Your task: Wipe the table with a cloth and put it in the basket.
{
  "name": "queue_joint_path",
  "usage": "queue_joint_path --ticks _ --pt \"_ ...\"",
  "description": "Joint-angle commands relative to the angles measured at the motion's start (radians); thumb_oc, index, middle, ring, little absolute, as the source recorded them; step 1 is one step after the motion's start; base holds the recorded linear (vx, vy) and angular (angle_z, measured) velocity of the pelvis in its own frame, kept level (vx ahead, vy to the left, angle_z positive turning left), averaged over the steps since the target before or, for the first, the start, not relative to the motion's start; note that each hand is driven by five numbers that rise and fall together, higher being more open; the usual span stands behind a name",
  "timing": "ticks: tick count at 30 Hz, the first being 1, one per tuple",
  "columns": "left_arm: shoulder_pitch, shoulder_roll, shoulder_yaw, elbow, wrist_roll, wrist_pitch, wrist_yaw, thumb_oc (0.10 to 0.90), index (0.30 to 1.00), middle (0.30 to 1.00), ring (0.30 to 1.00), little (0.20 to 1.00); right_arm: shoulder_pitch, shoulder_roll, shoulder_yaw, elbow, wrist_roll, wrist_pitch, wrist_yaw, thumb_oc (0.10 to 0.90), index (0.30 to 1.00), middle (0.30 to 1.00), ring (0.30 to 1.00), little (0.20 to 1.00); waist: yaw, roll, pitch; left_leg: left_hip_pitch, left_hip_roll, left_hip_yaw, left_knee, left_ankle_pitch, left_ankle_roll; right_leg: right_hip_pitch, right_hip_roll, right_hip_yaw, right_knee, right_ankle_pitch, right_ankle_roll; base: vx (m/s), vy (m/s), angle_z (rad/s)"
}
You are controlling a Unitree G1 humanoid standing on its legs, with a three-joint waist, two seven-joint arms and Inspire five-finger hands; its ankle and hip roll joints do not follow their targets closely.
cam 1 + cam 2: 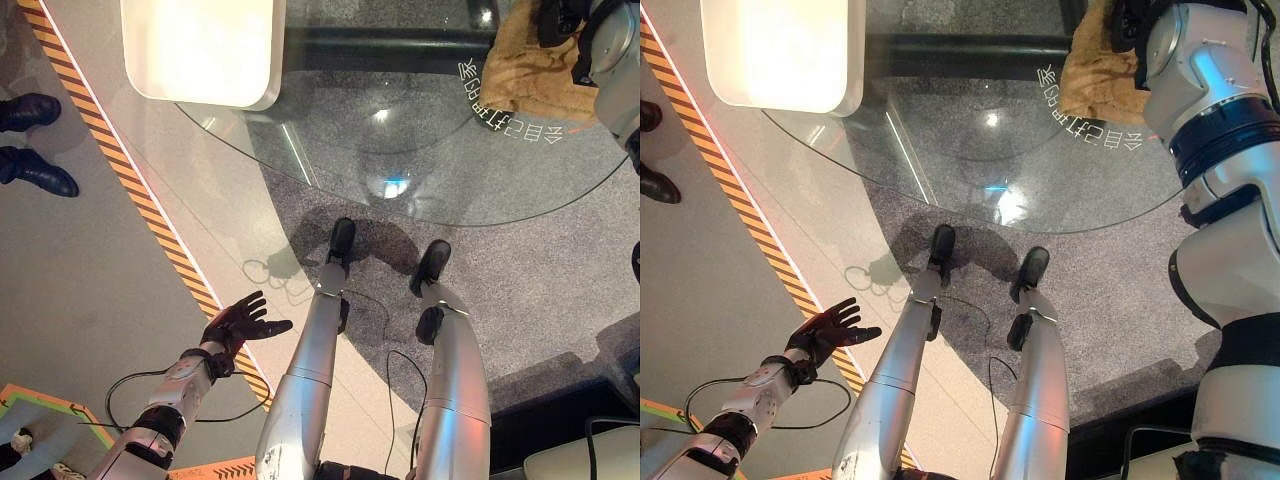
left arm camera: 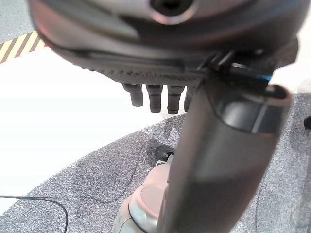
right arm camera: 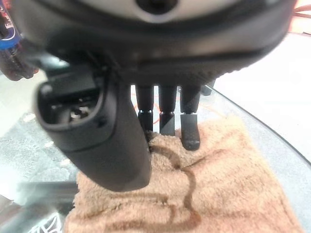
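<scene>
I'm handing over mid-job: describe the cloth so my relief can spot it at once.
Start at the round glass table in front of the robot and go to its far right side. There the tan terry cloth lies on the glass beside the white lettering, with the right robot hand resting straight fingers on it. It is the only soft, brown thing on the tabletop.

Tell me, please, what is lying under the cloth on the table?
The cloth lies flat on the glass table, with the right robot hand pressing on top. White print on the glass runs along its edge; any print beneath the cloth is covered.
</scene>
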Motion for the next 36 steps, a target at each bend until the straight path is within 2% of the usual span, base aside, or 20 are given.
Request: queue_joint_path --ticks 1,22,36 --pt "0.102 0.056 0.035 0.017 0.01 0.007 0.002 0.8 0.9 0.9 0.9 0.9 -0.01 -0.042 0.07 -0.044 -0.025 -0.005 0.014 0.8 0.9 0.9 0.9 0.9 -0.004 0.014 -0.011 0.02 -0.012 0.018 0.024 -0.071 0.055 0.059 0.022 -0.005 -0.048 -0.028 0.035 0.0 0.0 0.0" --pt "0.123 0.08 0.072 -0.002 -0.004 0.013 -0.004 0.8 0.9 0.9 0.9 0.9 0.018 -0.131 0.055 -0.191 0.02 0.017 -0.016 0.8 0.9 0.9 0.9 0.9 -0.027 -0.012 -0.011 0.024 -0.007 0.022 0.019 -0.072 0.056 0.066 0.035 -0.002 -0.061 -0.022 0.037 0.0 0.0 0.0" --pt "0.124 0.086 0.079 0.001 -0.009 0.011 -0.004 0.8 0.9 0.9 0.9 0.9 0.022 -0.159 0.04 -0.23 0.023 0.024 -0.036 0.8 0.9 0.9 0.9 0.9 -0.038 -0.021 -0.011 0.027 -0.005 0.025 0.019 -0.075 0.057 0.071 0.039 0.002 -0.07 -0.019 0.04 0.0 0.0 0.0"
